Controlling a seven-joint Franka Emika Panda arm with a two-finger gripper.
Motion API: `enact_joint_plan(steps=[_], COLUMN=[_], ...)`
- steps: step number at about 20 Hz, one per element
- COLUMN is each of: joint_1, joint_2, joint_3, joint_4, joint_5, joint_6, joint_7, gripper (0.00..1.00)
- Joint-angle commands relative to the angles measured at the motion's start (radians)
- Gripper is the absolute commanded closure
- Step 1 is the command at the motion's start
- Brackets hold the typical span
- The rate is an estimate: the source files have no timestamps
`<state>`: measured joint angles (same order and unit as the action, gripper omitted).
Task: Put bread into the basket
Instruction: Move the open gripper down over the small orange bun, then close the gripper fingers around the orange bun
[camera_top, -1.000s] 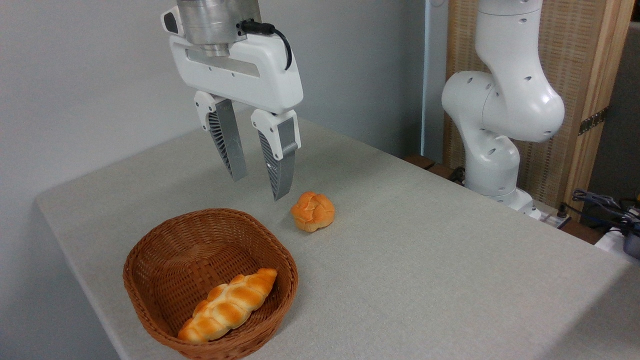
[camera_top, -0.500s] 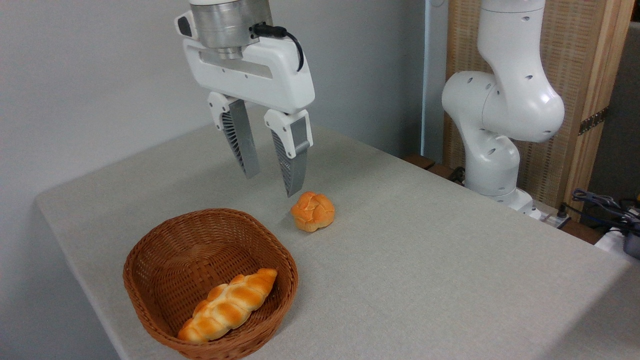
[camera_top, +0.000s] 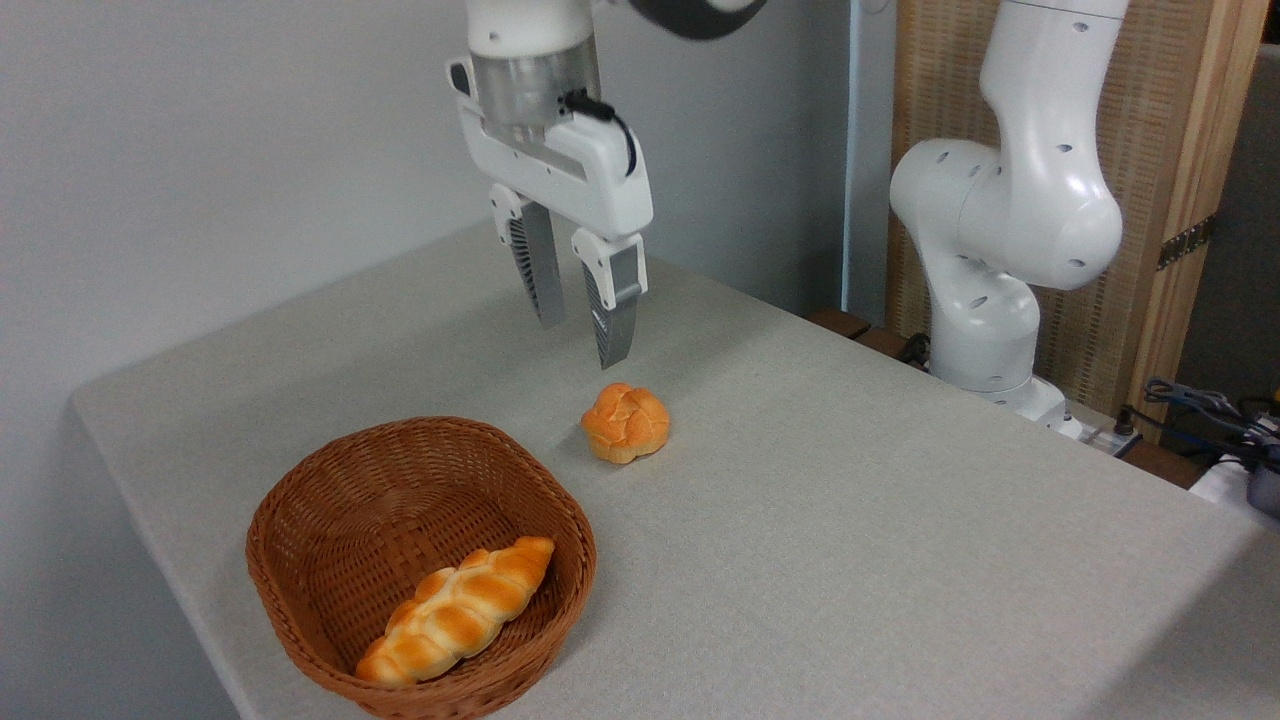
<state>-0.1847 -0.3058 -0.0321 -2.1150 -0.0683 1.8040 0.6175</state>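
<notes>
The bread (camera_top: 626, 423), a small round orange-golden bun with a knotted top, lies on the grey table (camera_top: 850, 520) just right of the basket's far corner. The brown wicker basket (camera_top: 330, 480) stands at the front left and holds a long braided loaf (camera_top: 458, 609). My gripper (camera_top: 582, 342) hangs open above the table, just above and slightly left of the bun, fingertips pointing down with nothing between them.
The arm's white base and lower links (camera_top: 1000, 250) stand at the table's back right. Cables and dark gear (camera_top: 1220, 420) lie beyond the right edge. A wooden panel (camera_top: 1160, 150) rises behind the arm. The table's left edge runs close to the basket.
The gripper has moved right and away from the camera, from above the basket's far rim to above the bun, staying open. Bun, basket and loaf have not moved.
</notes>
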Motion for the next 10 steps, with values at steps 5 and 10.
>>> enact_joint_plan(steps=[5, 10], joint_1=[-0.108, -0.107], joint_2=[-0.113, -0.108], joint_3=[0.038, 0.04], joint_4=[-0.295, -0.327], joint_5=[-0.014, -0.004], joint_6=[0.215, 0.236], joint_7=[0.007, 0.03], gripper=[0.0, 0.0])
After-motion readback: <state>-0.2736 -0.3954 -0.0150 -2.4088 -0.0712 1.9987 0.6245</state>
